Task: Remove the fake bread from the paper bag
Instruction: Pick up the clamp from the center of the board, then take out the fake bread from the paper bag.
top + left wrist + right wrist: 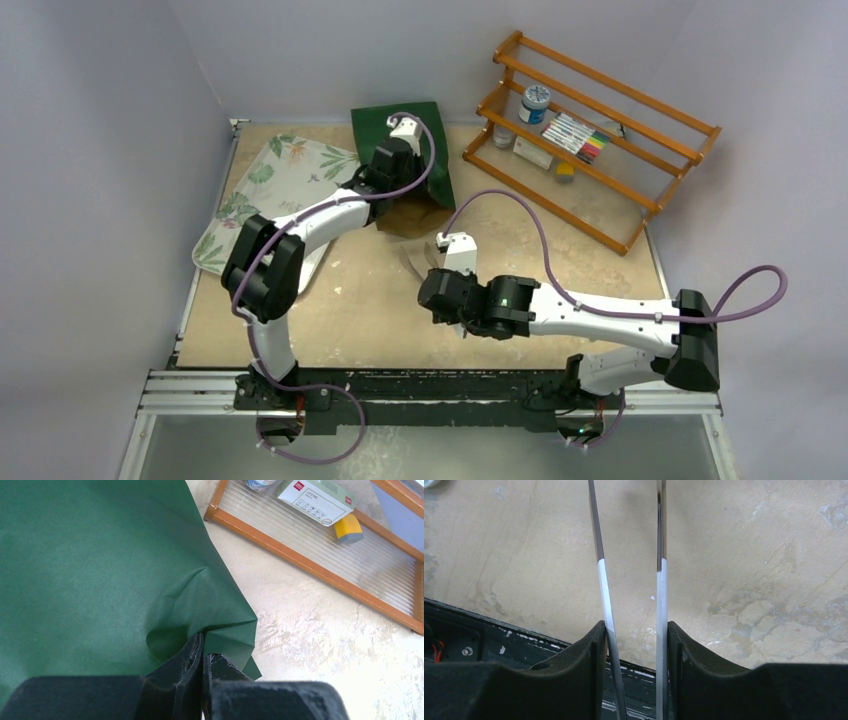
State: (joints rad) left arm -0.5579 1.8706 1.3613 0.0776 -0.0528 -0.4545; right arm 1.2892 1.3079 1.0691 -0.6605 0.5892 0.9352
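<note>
The paper bag (398, 120), dark green outside with brown kraft showing at its near end, lies at the back of the table under my left arm. In the left wrist view the bag (100, 565) fills the left side, creased where my left gripper (203, 647) is shut on a fold near its right corner. In the top view the left gripper (393, 185) sits on the bag. My right gripper (438, 285) is mid-table, shut on metal tongs (415, 262); both tong arms (659, 580) run between its fingers (594, 645). The fake bread is hidden.
A floral tray (280, 180) lies at the back left beside the bag. A wooden rack (600, 140) at the back right holds a jar, markers, a box (315, 497) and a yellow sponge (348, 528). The table's black front rail (474, 635) is below the right gripper.
</note>
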